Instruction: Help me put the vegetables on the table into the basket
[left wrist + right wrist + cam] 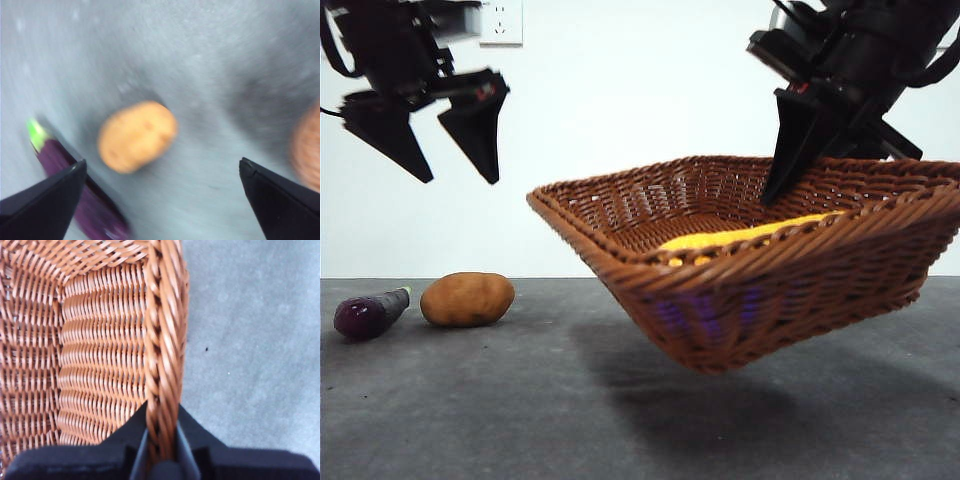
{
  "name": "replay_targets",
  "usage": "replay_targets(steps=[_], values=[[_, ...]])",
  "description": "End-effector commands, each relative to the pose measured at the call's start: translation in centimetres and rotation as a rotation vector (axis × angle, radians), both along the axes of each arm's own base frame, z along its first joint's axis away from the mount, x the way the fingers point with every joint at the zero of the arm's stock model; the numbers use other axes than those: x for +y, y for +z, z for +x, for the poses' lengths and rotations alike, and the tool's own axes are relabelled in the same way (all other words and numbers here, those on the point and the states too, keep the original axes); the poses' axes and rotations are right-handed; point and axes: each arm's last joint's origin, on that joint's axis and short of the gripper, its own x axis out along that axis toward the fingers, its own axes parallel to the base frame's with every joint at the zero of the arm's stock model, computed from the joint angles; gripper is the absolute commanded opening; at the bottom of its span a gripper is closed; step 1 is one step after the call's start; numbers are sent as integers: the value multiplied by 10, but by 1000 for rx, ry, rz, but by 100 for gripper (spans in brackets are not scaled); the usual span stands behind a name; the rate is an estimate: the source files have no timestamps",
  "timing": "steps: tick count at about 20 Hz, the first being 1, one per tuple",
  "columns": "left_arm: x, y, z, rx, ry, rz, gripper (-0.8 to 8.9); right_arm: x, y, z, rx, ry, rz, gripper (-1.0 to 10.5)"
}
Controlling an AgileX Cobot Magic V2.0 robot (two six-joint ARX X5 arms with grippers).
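Below the left gripper [160, 200], whose jaws stand wide apart and empty, the potato [136, 136] lies on the table [210, 90], a little off its centre line toward one jaw, with the eggplant [75, 185] just beside it and partly under that same jaw. From the front this gripper [455, 130] hangs well above both. The right gripper [161, 450] is clenched on the basket's [770, 290] braided rim [162, 340], one jaw inside the wall and one outside, and holds the basket tilted clear of the table. A yellow vegetable [740, 236] already lies inside.

The potato looks firm and fairly heavy for its size, with a dull skin that should not slip; I would take it across its short middle, where the oval is fattest. The eggplant looks glossy and likely slick, lighter and softer, so a grip across its thick body, away from the green stem [35, 131], seems safest. The wicker looks stiff but light, so held by one rim it may sag or swing as each vegetable drops in.
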Motion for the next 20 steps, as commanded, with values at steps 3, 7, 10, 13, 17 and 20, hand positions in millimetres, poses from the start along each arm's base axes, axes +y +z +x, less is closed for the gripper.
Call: replay_targets(steps=[3, 7, 10, 13, 17, 20], values=[[13, -22, 33, -21, -331, 208, 534, -7, 12, -6, -51, 13, 13, -8], [35, -42, 51, -20, -387, 190, 534, -18, 14, -3, -65, 6, 20, -8], [39, -56, 59, -13, -417, 159, 534, -18, 15, -2, -83, 21, 17, -8], [36, -74, 67, 13, -444, 139, 534, -18, 16, -1, -101, 27, 28, -8], [32, -95, 75, 41, -456, 136, 534, -17, 16, 0, -107, 36, 44, -8], [28, -115, 81, 75, -471, 117, 534, -17, 17, 1, -116, 33, 49, -8]])
